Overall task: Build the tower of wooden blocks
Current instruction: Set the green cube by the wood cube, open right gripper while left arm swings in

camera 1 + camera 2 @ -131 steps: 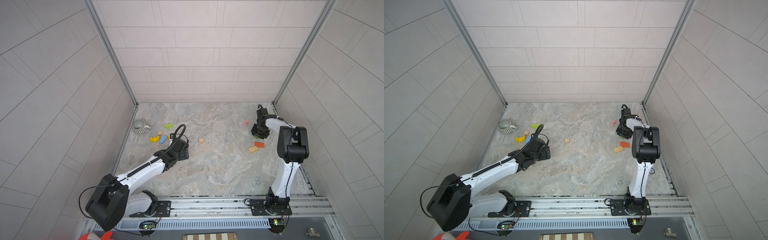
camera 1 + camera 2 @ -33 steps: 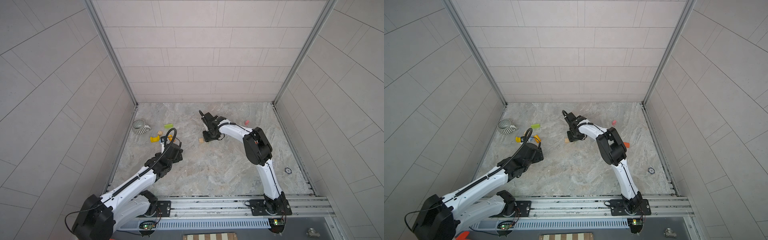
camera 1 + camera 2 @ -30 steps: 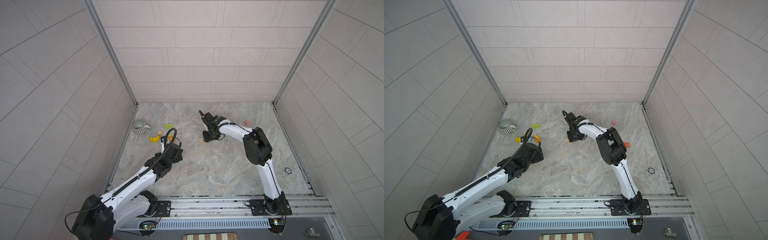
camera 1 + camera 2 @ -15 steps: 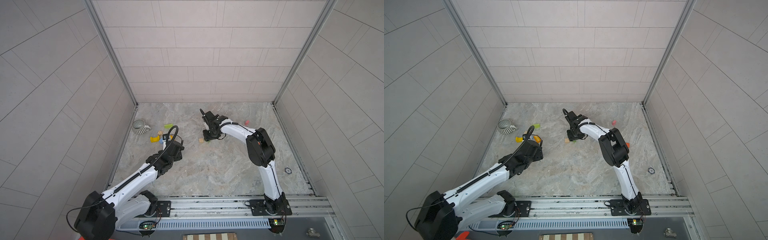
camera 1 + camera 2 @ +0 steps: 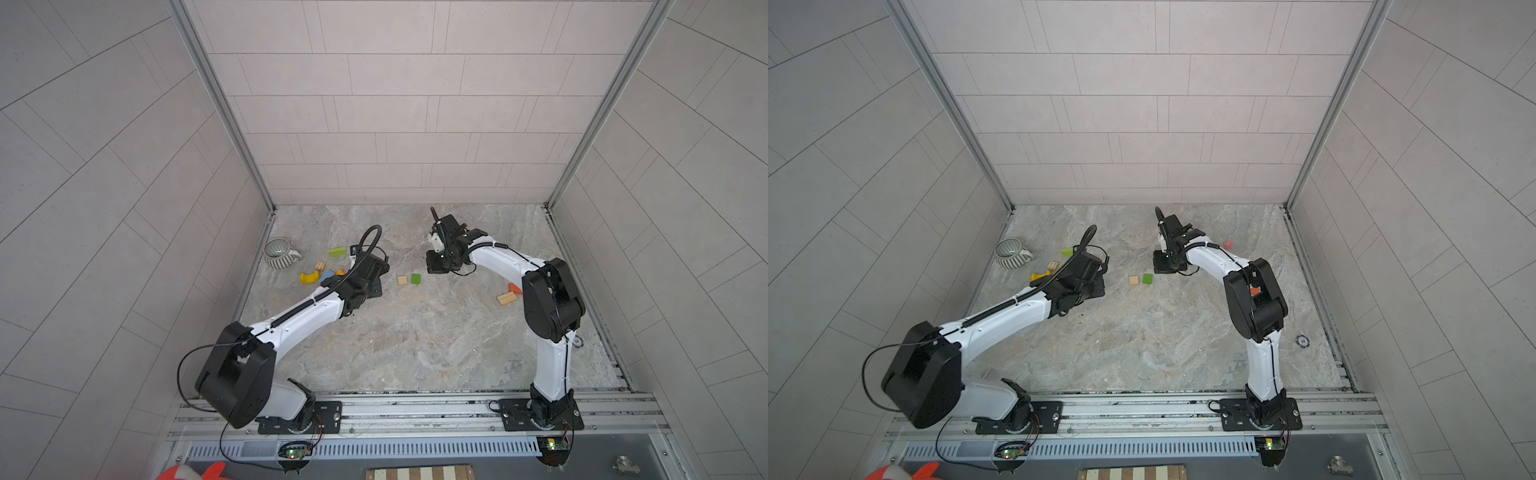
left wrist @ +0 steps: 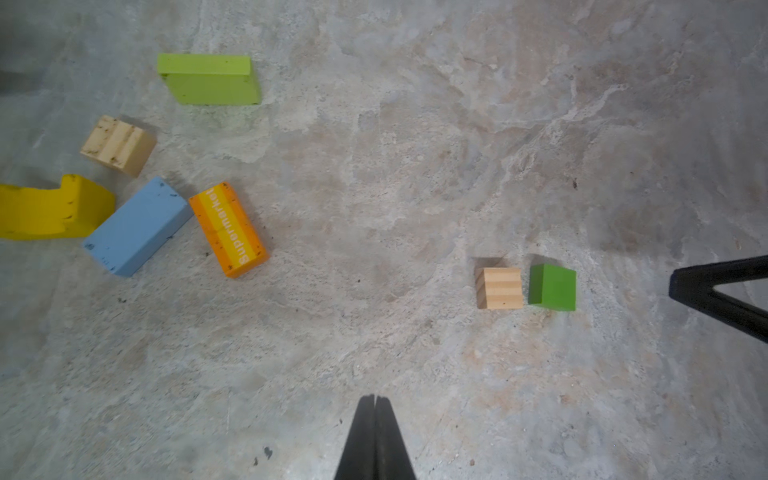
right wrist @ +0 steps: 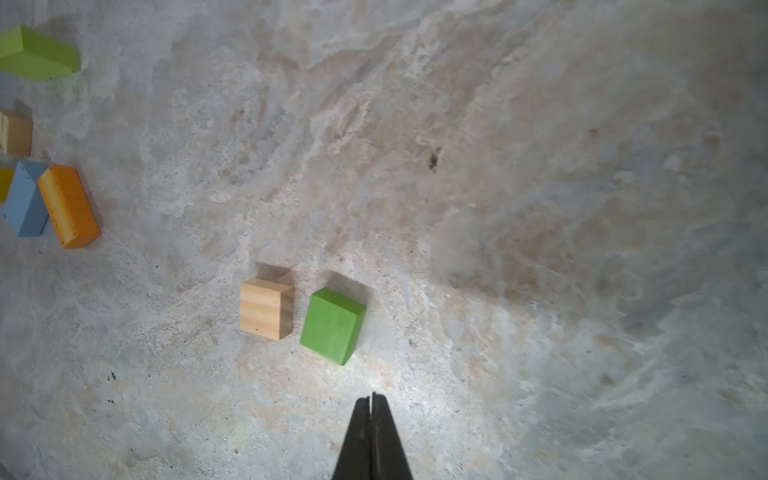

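Note:
No stacked tower shows; the wood blocks lie loose on the stone floor. A tan cube [image 5: 402,280] and a green cube [image 5: 415,278] sit side by side in the middle, clear in both wrist views. To the left lie a yellow arch [image 6: 50,208], a blue block [image 6: 137,226], an orange block [image 6: 227,228], another tan block [image 6: 118,145] and a light green block [image 6: 210,79]. Near the right arm lie a tan block [image 5: 507,298] and an orange-red one [image 5: 514,288]. My left gripper [image 6: 375,399] is shut and empty, left of the cubes. My right gripper [image 7: 371,397] is shut and empty, just right of the green cube.
A grey ribbed mug [image 5: 279,252] stands by the left wall. A small pink block [image 5: 1227,245] lies behind the right arm. A round dark chip [image 5: 1303,341] lies on the floor at the right. Tiled walls close three sides, with metal rails along the front.
The right gripper left the green cube beside the tan cube and drew back a little. The left gripper swung toward the middle. Both sets of jaws closed.

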`<state>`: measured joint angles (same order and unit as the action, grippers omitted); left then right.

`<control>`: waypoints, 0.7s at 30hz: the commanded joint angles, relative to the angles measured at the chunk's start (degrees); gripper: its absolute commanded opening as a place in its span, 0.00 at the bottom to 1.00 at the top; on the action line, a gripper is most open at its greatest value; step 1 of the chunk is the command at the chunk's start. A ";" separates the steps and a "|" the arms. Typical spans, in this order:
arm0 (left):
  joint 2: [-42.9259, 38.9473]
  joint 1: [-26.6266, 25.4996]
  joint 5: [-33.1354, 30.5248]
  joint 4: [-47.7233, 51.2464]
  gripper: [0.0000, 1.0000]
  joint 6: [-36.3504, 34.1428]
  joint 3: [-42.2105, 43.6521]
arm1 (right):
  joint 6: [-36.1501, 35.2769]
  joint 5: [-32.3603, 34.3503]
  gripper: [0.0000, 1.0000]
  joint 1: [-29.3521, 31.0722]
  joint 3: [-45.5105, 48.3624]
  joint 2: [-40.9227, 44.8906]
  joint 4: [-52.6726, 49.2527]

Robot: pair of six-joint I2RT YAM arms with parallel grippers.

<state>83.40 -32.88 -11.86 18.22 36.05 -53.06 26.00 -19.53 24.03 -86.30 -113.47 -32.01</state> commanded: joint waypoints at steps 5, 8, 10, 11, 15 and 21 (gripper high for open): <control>10.95 1.51 6.63 -3.36 0.00 -0.59 -6.21 | 1.51 -3.51 0.00 -1.18 3.23 0.53 6.19; 14.87 2.42 10.96 -7.06 0.00 -0.48 -7.26 | 2.07 -4.72 0.00 -1.27 3.90 -0.92 8.19; 16.90 3.20 13.71 -10.05 0.00 -0.46 -7.07 | 2.42 -5.70 0.00 -1.34 4.21 -1.81 9.51; 17.69 3.47 14.52 -11.02 0.00 -0.40 -7.06 | 2.41 -5.90 0.00 -1.28 4.30 -2.14 9.99; 20.83 4.66 18.51 -15.20 0.00 -0.04 -6.99 | 1.81 -6.12 0.00 -1.44 4.46 -3.16 10.42; 23.02 4.76 20.21 -18.69 0.00 -0.28 -7.34 | 2.24 -7.89 0.00 -1.53 4.71 -4.57 11.86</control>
<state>105.65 -28.14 6.15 2.92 36.03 -59.00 27.75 -26.39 22.48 -82.11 -116.99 -20.97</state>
